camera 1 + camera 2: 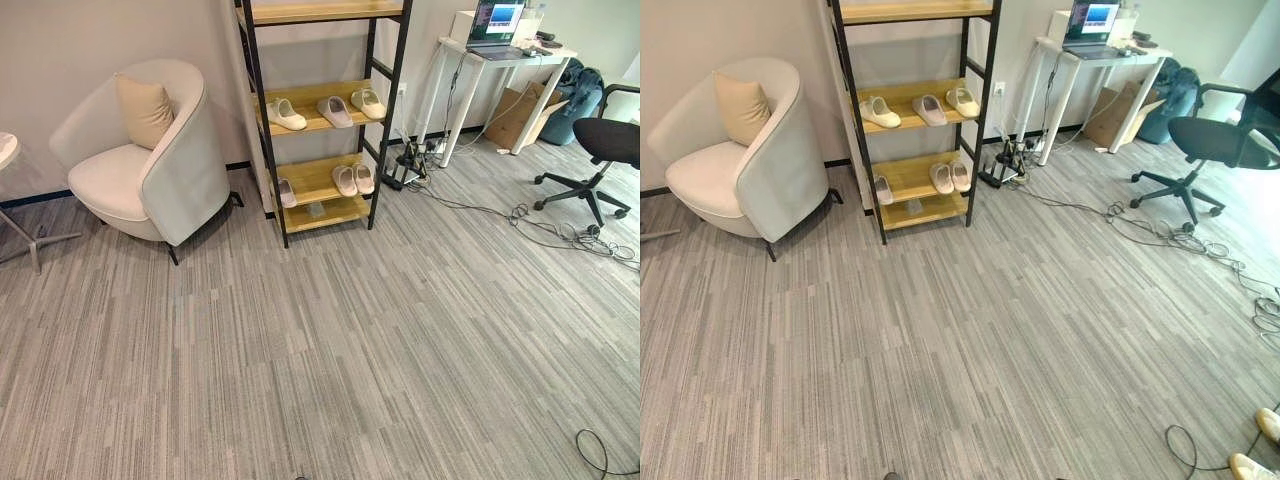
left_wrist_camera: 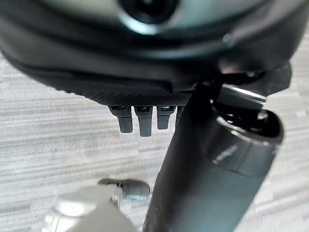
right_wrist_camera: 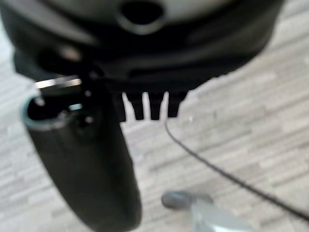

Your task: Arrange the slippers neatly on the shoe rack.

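In the left eye view, the shoe rack, a black frame with wooden shelves, stands against the wall across the grey carpet. Its middle shelf holds three pale slippers in a row: one at the left, one in the middle and one at the right, apart from each other. The lower shelf holds a single slipper near its left edge and a pair side by side, touching or nearly so, toward the right. The top shelf seen at the frame's edge carries nothing visible. A cream armchair with a cushion sits to the left of the rack. To the right stand a white desk with an open laptop and a black office chair.

The right eye view gives the same rack and slippers; at the lower right corner a person's pale shoes stand on the carpet.

In the left wrist view, the left hand hangs over the carpet, its fingers straight, side by side, holding nothing.

In the right wrist view, the right hand also hangs above the floor, fingers straight and close together, its thumb standing free, with nothing in its grasp.
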Motion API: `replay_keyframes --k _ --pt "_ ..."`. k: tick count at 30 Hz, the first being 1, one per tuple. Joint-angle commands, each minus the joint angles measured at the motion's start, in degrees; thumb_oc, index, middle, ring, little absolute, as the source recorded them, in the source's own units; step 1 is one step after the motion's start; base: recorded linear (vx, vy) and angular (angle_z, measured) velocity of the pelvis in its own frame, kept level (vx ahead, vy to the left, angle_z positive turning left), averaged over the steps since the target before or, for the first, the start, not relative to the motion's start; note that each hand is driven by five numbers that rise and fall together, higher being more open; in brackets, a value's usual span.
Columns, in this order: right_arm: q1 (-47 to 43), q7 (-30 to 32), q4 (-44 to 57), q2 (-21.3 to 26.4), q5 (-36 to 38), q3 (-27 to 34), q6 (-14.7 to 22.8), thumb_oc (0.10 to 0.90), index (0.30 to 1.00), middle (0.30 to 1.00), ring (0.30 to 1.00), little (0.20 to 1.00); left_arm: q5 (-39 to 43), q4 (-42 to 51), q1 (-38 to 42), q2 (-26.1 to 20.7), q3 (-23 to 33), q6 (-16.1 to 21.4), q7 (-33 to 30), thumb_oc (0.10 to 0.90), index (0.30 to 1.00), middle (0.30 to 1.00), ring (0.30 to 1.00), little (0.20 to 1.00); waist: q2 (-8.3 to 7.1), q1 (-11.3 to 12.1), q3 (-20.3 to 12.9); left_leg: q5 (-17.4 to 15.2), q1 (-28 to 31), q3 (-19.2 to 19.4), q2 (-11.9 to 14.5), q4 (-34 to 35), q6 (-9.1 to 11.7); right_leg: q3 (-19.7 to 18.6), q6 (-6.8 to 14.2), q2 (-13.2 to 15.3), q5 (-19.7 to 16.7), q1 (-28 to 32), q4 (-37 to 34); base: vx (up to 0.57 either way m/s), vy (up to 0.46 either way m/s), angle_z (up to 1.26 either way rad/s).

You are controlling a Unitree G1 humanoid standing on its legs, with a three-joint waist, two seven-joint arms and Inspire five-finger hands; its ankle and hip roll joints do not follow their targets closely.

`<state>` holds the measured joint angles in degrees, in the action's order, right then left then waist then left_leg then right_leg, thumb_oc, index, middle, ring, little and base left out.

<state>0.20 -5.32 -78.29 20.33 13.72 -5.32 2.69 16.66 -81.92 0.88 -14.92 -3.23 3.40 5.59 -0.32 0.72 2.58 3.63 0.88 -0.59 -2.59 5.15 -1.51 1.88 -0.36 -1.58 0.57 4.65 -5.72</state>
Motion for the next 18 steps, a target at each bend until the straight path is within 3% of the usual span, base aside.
replay_keyframes --k 1,18 --pt "0.56 1.38 0.34 2.65 -1.47 -1.41 0.98 0.800 0.900 0.900 0.900 0.900 -2.32 -1.05 2.88 -0.09 -0.81 1.13 -0.89 0.800 0.900 0.900 0.900 0.900 -0.59 0.65 -0.26 -6.97 3.77 -4.81 -0.03 -0.15 0.31 -1.86 5.02 1.78 -0.05 -2.17 0.72 0.00 0.000 0.00" --pt "0.63 -0.53 0.31 -3.07 -4.62 -7.37 -0.08 0.800 0.900 0.900 0.900 0.900 -9.23 0.58 5.42 1.99 -7.52 1.03 -0.53 0.800 0.900 0.900 0.900 0.900 -0.26 -0.17 1.00 -7.09 3.74 -4.56 0.19 -0.15 0.43 -2.22 4.84 1.65 0.47 -2.32 0.72 0.00 -0.002 0.00"
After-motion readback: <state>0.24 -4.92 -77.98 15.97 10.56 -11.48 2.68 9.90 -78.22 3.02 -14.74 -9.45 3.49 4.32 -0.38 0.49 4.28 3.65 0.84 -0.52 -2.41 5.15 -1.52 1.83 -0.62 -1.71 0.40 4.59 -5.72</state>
